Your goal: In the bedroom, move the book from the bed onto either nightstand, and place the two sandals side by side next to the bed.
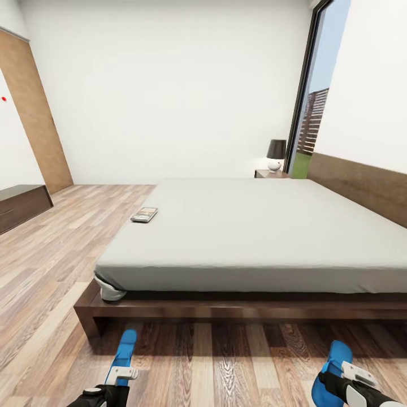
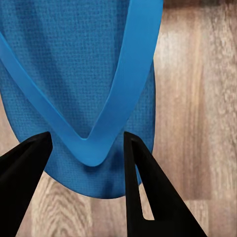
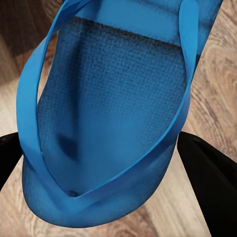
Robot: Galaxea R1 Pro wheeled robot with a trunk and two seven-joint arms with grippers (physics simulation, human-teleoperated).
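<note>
The book (image 1: 144, 215) lies flat near the left edge of the bed (image 1: 254, 232), on its grey mattress. A nightstand (image 1: 270, 173) stands at the bed's far corner. Low in the head view, my left gripper (image 1: 121, 374) is closed on one blue sandal (image 1: 126, 346) that points toward the bed frame. The left wrist view shows that sandal (image 2: 79, 69) with its toe end between my black fingers (image 2: 143, 182). My right gripper (image 1: 347, 372) is shut on the other sandal (image 1: 337, 357), tilted above the floor. In the right wrist view this sandal (image 3: 113, 98) spans the wide gap of the gripper (image 3: 98, 148).
A lamp (image 1: 276, 154) sits on the nightstand beside a tall window (image 1: 310, 124). A low dark cabinet (image 1: 20, 206) and a brown door (image 1: 34, 107) stand at the left. Wood-plank floor (image 1: 62, 249) runs along the bed's left side and in front of its frame (image 1: 226, 311).
</note>
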